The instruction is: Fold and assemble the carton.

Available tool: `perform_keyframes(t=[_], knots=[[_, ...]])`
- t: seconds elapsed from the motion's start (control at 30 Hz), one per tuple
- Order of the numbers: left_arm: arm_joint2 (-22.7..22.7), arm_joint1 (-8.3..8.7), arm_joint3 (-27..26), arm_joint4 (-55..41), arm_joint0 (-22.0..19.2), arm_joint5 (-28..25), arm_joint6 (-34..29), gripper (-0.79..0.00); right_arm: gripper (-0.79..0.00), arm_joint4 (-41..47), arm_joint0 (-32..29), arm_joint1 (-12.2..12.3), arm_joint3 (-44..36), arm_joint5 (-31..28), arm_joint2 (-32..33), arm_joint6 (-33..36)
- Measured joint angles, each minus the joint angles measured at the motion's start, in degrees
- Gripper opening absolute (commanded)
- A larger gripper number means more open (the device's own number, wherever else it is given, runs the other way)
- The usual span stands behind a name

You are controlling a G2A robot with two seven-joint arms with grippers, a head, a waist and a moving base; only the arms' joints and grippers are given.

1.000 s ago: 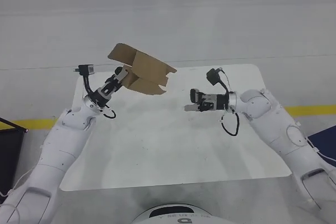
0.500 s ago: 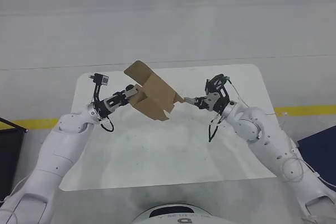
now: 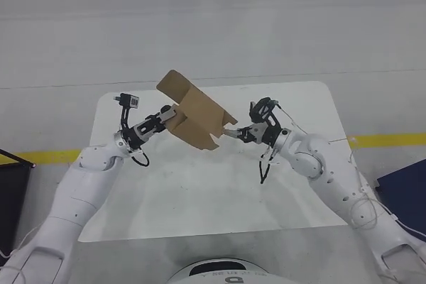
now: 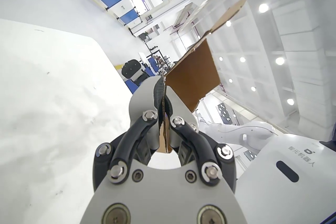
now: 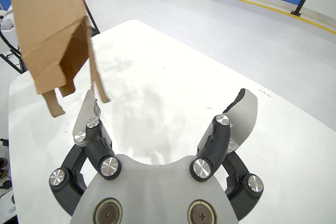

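Observation:
A brown cardboard carton (image 3: 195, 113), opened into a tube with loose flaps, hangs in the air above the far part of the white table (image 3: 220, 192). My left gripper (image 3: 169, 116) is shut on the carton's left edge; the pinched cardboard (image 4: 193, 75) runs between its fingers (image 4: 157, 93). My right gripper (image 3: 231, 133) is open beside the carton's lower right flaps. In the right wrist view the carton (image 5: 47, 22) hangs just ahead, a dangling flap (image 5: 98, 83) close to one fingertip (image 5: 89, 101); I cannot tell whether they touch.
The white table (image 5: 183, 78) has rounded corners, and light grey floor with a yellow line (image 3: 401, 139) lies to either side. A black frame (image 3: 7, 184) stands left of the table.
My right gripper has swung in from the right to the carton's lower flaps. My left gripper has shifted the carton right and tilted it.

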Motion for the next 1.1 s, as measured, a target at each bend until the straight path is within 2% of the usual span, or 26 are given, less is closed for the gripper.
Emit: perform_keyframes(t=[0.53, 0.67, 0.77, 0.83, 0.87, 1.1], knots=[[1.64, -1.76, 0.87, -1.87, -1.13, 0.96, 0.47, -0.785, -0.009, 1.18, 2.2, -1.66, 0.43, -5.48, -0.66, -1.86], [1.69, -2.12, 1.4, -4.32, -1.3, 2.33, -0.43, -0.785, -0.129, 0.6, 2.15, -1.89, 0.09, -5.68, -0.06, -3.92], [1.66, -2.36, 1.99, -6.98, -1.25, 4.03, -1.8, -0.785, -0.271, 0.15, 1.85, -2.01, -0.09, -6.23, 0.6, -6.1], [1.69, -2.51, 2.59, -8.41, -1.2, 5.38, -2.95, -0.785, -0.326, -0.03, 1.54, -2.07, -0.11, -6.98, 1.12, -7.84], [1.7, -2.58, 2.82, -8.98, -1.18, 5.89, -3.34, -0.785, -0.388, -0.06, 1.4, -2.09, -0.09, -7.4, 1.35, -8.59], [1.93, -3.24, 3.84, -12.44, -1.01, 8.12, -6.28, -0.785, -0.437, -0.26, 0.82, -2.3, 0.09, -10.26, 2.41, -10.94]])
